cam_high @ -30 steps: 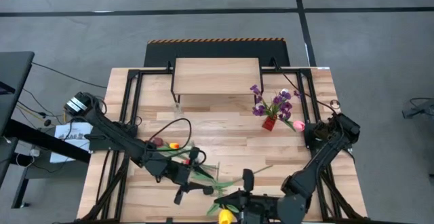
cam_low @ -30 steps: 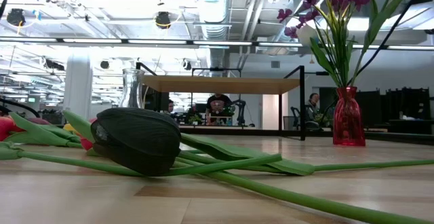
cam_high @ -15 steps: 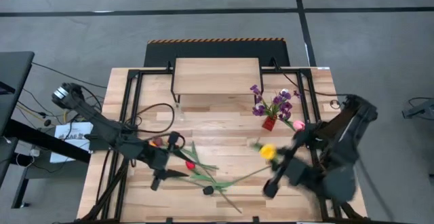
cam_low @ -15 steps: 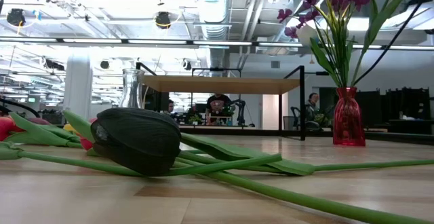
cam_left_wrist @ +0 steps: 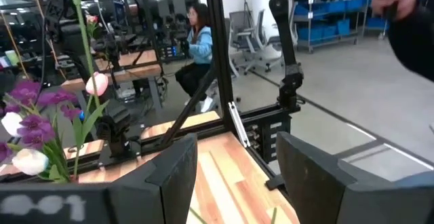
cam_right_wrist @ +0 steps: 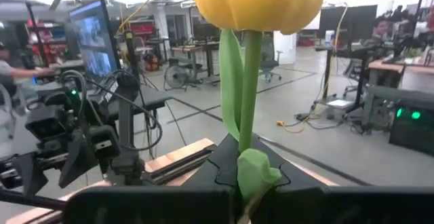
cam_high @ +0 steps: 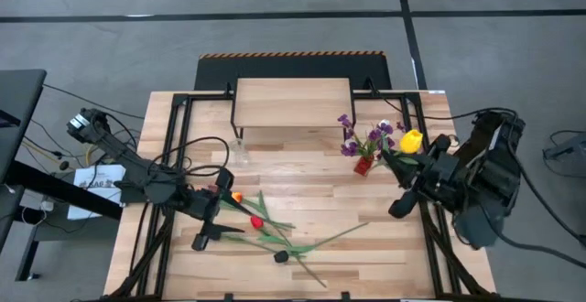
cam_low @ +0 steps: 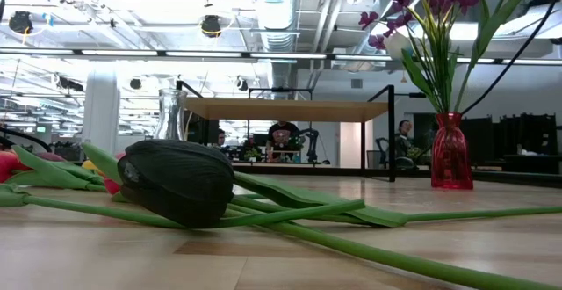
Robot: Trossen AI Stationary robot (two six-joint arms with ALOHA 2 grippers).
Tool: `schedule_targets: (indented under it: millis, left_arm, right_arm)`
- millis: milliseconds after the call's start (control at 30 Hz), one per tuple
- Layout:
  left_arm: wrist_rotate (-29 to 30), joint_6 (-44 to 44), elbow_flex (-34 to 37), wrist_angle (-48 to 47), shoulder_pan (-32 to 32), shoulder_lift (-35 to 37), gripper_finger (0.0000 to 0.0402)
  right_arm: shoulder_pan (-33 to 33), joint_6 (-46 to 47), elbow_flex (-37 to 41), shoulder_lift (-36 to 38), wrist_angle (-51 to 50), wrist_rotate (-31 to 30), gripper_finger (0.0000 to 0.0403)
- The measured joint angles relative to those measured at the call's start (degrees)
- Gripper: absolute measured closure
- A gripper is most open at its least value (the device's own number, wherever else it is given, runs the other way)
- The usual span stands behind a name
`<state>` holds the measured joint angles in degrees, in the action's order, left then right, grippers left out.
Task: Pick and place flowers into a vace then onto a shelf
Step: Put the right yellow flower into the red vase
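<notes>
Right now I have a yellow tulip (cam_high: 412,140) clamped by its green stem in the right gripper (cam_high: 400,165); its jaws are clenched on the stem well below the head, as the right wrist view shows, and the head sits up in the air just beside the purple sprigs (cam_high: 366,138). Those sprigs stand in a small red vase (cam_high: 363,166) on the right half of the table (cam_high: 302,275), with a pink tulip (cam_high: 402,168) beside them.

Moving outward, I count four more flowers lying flat on the boards near the table's middle: an orange-yellow head (cam_high: 236,197), a red head, a black head and a dark maroon head, their long stems and leaves crossing one another. In the low view the black tulip fills the foreground and blocks much of the tabletop behind it.

The left gripper (cam_high: 210,221) hovers at the left edge of that pile, jaws released and spread, holding nothing.

The shelf (cam_high: 293,102) stands at the far edge of the table, its top bare. A clear glass vase (cam_high: 240,148) stands just in front of the shelf's left leg, well apart from the red one. So I see two vases and one shelf.

Beyond the table, the left wrist view shows a seated person (cam_left_wrist: 199,42) in a blue top.
</notes>
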<state>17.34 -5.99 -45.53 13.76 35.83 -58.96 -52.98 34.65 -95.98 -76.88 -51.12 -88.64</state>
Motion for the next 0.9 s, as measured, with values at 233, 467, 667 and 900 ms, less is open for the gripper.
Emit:
schedule_targets:
  millis: [233, 467, 667, 900]
  left_arm:
    - [0.0, 0.9, 6.1, 4.5, 0.0, 4.0, 0.0209]
    - [0.0, 1.1, 12.0, 12.1, 0.0, 5.1, 0.0209]
    - [-0.1, 1.4, 14.3, 14.6, 0.1, 5.0, 0.0209]
    - [-0.2, 2.6, 15.9, 17.0, 0.2, 5.0, 0.0209]
  right_arm:
    - [-1.4, 17.1, 3.4, 0.0, -13.2, -1.1, 0.0403]
    - [-0.2, 28.7, 8.7, 0.3, -21.1, -1.1, 0.0403]
    - [3.9, 35.5, 13.0, 1.2, -23.6, -0.5, 0.0403]
    - [6.3, 38.3, 17.8, 5.6, -23.6, 1.5, 0.0403]
